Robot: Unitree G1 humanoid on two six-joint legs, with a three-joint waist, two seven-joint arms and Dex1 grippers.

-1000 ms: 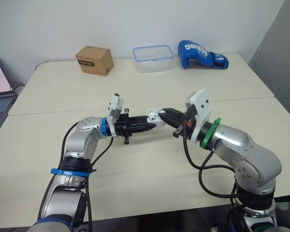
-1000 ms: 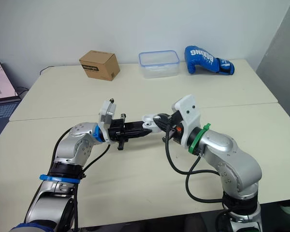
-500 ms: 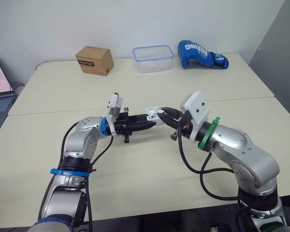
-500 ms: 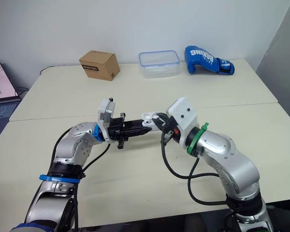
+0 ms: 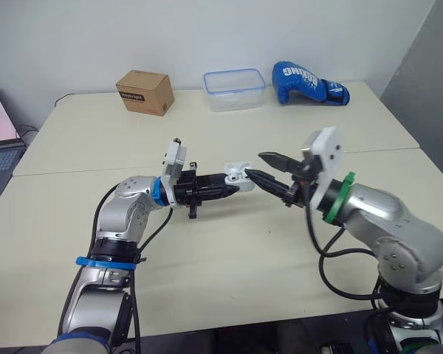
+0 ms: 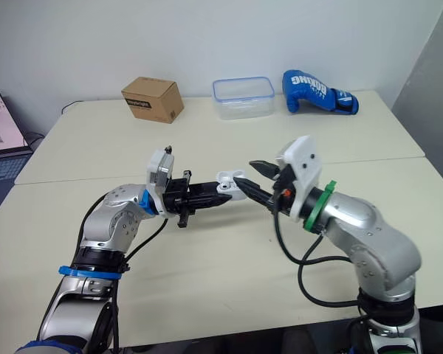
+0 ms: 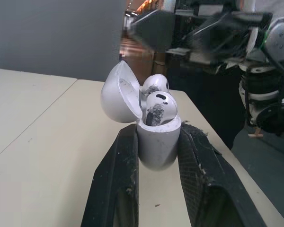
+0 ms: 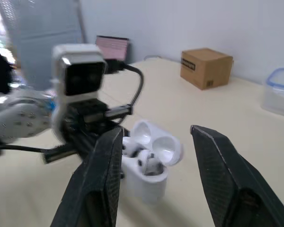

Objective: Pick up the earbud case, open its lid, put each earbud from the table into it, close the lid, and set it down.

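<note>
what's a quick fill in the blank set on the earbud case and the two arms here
1. The left end effector is shut on the earbud ____.
2. Its lid stands ____.
3. ____ earbuds sit inside it.
4. The right end effector, close by but not touching it, has its fingers ____.

Missing words: case; open; two; open

The right pincer [image 5: 255, 164] has stayed close by the earbud case [image 5: 237, 175], rising only slightly. Its fingers, which were closed in on the case a moment ago, now stand spread apart, the lower tip just beside the case.
</note>
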